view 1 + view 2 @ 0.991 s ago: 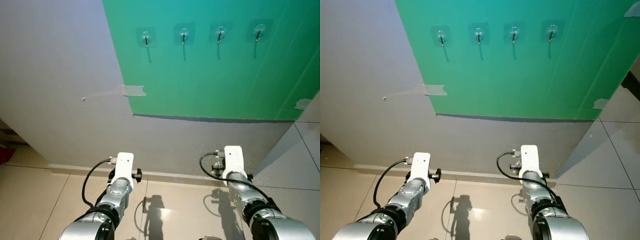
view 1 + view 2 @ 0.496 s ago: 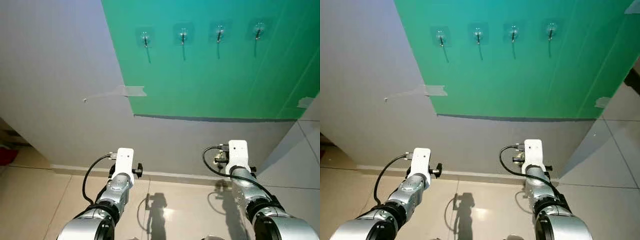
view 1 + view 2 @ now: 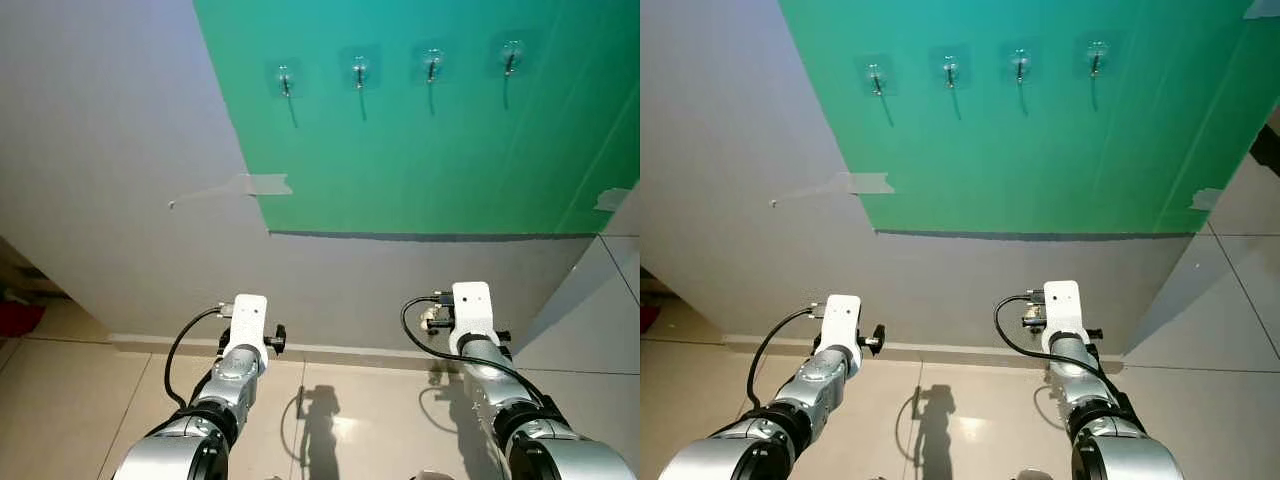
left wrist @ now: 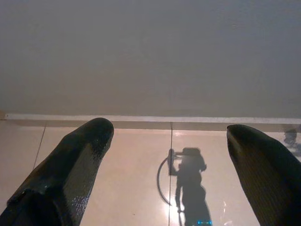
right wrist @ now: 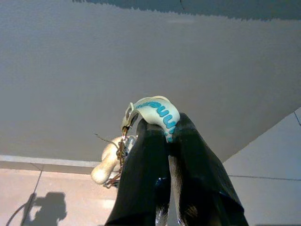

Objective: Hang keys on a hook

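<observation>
You see four hooks (image 3: 983, 71) in a row on the green wall panel (image 3: 1040, 150), well above both silver arms held low over the tiled floor (image 3: 960, 420).

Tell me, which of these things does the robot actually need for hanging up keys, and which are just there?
Needed for the job:
- keys, on a white and blue strap, pinched in the right gripper
- four hooks on the green board

Just there:
- left gripper, open, holding nothing
- strip of tape on the grey wall
- tiled floor
</observation>
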{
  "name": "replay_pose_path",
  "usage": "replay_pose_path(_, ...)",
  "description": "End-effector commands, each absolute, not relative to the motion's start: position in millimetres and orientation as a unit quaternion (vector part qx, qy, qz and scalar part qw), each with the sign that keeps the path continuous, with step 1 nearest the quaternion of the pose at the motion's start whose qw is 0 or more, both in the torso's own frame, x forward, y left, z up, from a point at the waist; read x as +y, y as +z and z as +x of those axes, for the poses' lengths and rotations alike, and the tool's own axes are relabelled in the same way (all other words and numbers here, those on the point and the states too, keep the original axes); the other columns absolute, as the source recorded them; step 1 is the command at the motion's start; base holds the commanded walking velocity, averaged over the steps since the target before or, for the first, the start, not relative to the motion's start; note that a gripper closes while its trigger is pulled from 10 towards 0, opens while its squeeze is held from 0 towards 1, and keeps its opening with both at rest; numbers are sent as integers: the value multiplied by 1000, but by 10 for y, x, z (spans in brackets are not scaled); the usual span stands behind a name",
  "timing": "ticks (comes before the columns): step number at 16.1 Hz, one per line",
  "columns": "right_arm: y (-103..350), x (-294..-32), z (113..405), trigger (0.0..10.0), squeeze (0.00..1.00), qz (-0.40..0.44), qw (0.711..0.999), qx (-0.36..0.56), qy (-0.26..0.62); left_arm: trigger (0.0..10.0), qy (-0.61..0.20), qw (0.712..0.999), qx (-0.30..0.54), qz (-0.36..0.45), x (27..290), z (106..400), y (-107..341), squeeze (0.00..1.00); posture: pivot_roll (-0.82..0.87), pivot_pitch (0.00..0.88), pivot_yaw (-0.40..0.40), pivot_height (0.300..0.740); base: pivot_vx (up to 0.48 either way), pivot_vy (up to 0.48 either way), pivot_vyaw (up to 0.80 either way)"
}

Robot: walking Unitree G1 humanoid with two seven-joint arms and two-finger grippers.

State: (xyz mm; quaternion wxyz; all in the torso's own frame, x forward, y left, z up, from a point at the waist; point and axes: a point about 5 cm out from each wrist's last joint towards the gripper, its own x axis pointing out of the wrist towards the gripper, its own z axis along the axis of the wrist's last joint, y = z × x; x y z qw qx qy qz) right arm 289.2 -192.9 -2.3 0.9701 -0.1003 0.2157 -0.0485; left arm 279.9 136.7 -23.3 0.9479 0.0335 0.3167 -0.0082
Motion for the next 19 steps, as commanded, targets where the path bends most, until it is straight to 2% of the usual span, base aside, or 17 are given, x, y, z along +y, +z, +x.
replay_pose_path(1, 5, -1916, 2908, 10000, 0, -108, 973, 203, -38, 10000, -3, 950, 310, 37, 1415, 2825, -208, 0, -228, 0, 133, 740, 0, 0, 0)
replay_pose_path(4, -63, -1949, 2833, 10000, 0, -106, 969, 218, -37, 10000, 9, 949, 314, 21, 1402, 2797, -233, 0, -225, 0, 110, 740, 0, 0, 0)
replay_pose_path(5, -119, -1988, 2787, 10000, 0, -71, 966, 241, -65, 10000, 10, 948, 317, 17, 1393, 2777, -249, 0, -222, 0, 101, 740, 0, 0, 0)
replay_pose_path(8, -89, -1910, 2835, 10000, 0, -104, 966, 235, -38, 10000, 5, 947, 321, 20, 1386, 2754, -269, 0, -224, 0, 100, 740, 0, 0, 0)
replay_pose_path(12, -99, -1904, 2835, 10000, 0, -110, 963, 243, -30, 10000, 8, 947, 321, 19, 1380, 2759, -266, 0, -220, 0, 78, 740, 0, 0, 0)
replay_pose_path(19, -84, -1862, 2865, 10000, 0, -116, 963, 244, -16, 10000, 8, 948, 318, 19, 1363, 2782, -246, 0, -209, 0, 86, 740, 0, 0, 0)
